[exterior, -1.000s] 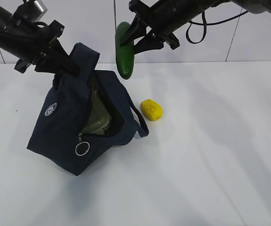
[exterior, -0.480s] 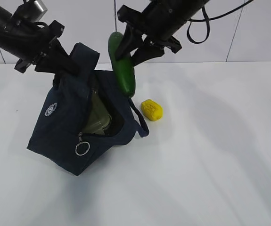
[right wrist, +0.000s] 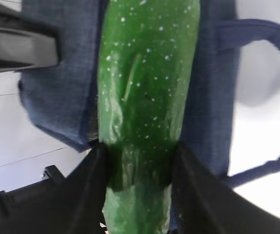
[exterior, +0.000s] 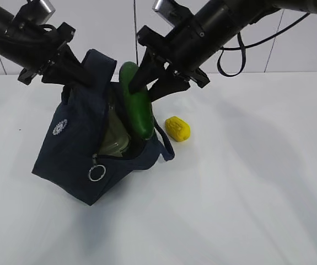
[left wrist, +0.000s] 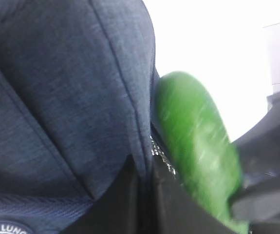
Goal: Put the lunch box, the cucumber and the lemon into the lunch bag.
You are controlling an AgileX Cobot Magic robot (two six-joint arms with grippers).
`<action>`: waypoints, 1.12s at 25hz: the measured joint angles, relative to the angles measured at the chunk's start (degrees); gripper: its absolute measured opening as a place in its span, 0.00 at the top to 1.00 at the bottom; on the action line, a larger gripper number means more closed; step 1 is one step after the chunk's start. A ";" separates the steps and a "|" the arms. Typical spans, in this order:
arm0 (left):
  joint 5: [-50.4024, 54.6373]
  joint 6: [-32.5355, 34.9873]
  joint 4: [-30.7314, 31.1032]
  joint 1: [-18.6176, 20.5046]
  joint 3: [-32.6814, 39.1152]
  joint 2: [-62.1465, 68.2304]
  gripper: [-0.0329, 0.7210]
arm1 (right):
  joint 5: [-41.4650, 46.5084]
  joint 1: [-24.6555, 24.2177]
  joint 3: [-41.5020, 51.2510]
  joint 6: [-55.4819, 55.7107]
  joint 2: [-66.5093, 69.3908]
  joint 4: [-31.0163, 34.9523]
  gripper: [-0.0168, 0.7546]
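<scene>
Right gripper (exterior: pixel 147 83) pinches the cucumber (exterior: pixel 135 107), tip in the lunch bag (exterior: pixel 78 149) mouth; left gripper (exterior: pixel 73 72) apparently clamps its upper edge. Lemon (exterior: pixel 177 128) at three o'clock.

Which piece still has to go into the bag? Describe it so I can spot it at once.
Start at the dark navy lunch bag on the left of the white table. Just right of its loose handle loop lies the lemon, alone on the tabletop. It is the only small, bright yellow thing; the green cucumber is long and held over the bag.
</scene>
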 joint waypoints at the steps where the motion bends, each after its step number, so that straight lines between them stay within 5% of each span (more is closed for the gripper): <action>1: 0.00 0.11 -0.22 0.00 0.00 0.00 0.95 | -0.14 0.21 0.09 -0.41 0.00 0.46 0.59; 19: 0.10 1.43 -2.67 0.00 0.00 0.00 0.95 | -1.16 3.07 0.22 -4.31 6.55 7.90 0.59; 28: 0.81 1.57 -3.13 0.00 0.00 0.00 0.95 | -12.83 3.07 0.02 -7.41 7.40 10.85 0.59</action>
